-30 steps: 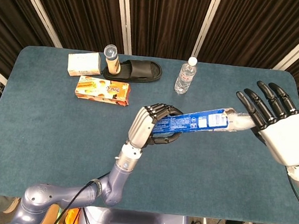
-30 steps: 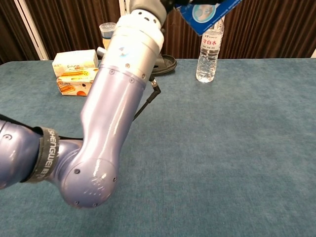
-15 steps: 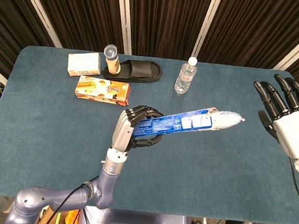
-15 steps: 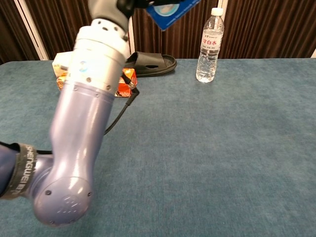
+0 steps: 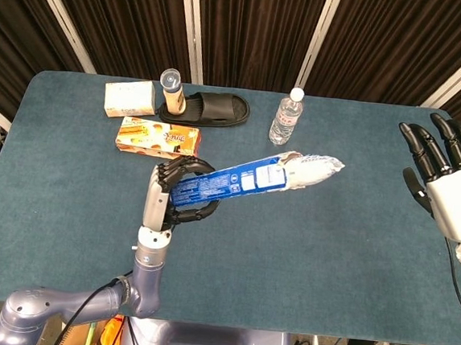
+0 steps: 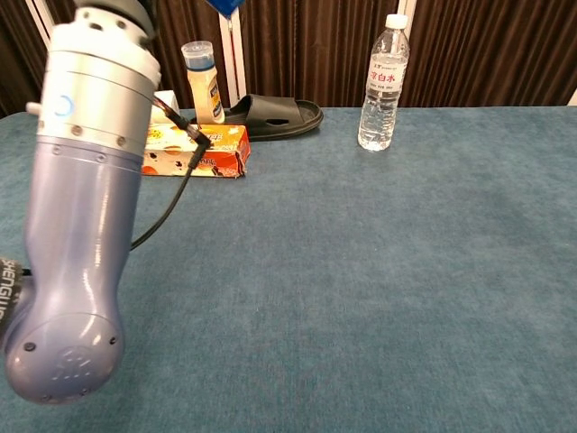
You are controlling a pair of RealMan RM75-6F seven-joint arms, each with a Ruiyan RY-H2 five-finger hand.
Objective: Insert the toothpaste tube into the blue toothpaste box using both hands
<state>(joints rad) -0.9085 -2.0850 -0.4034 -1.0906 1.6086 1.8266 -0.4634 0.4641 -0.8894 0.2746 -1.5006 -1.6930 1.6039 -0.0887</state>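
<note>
In the head view my left hand (image 5: 174, 193) grips the blue toothpaste box (image 5: 226, 182) above the table, its open end pointing right and up. The white toothpaste tube (image 5: 313, 170) sticks out of that open end, partly inside the box. My right hand (image 5: 448, 177) hangs at the far right edge, fingers spread, holding nothing and well apart from the tube. In the chest view only my left forearm (image 6: 86, 180) fills the left side, with a corner of the blue box (image 6: 225, 5) at the top edge; the hands are out of that frame.
At the back of the teal table (image 5: 66, 206) stand a water bottle (image 5: 285, 117), a black slipper (image 5: 212, 108), a capped tan bottle (image 5: 172, 91), a pale box (image 5: 129, 98) and an orange snack box (image 5: 158, 138).
My left hand has carried the box and tube leftward. My right hand stayed open and barely moved at the right edge, fingers spread.
</note>
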